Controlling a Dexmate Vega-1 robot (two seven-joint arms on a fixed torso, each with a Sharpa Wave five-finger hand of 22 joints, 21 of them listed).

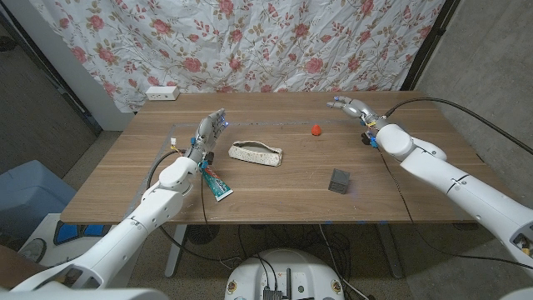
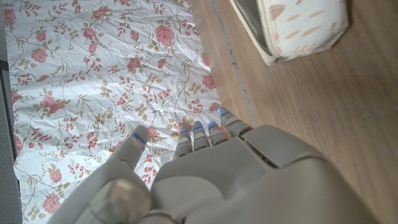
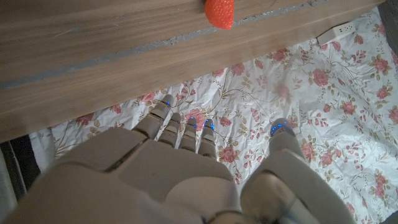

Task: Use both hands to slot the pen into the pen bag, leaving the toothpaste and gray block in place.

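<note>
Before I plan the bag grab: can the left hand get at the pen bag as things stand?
Probably yes. The left hand is raised, holding nothing, just beside the pen bag, with bare table between them. The toothpaste lies nearer the robot, off that path.

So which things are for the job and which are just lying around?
For the job: pen bag, left hand, right hand, both holding nothing.
Just lying about: toothpaste and gray block (leave them), small red thing, white power strip.

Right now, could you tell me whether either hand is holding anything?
Nothing is held: the left hand and the right hand both hover with fingers apart.
</note>
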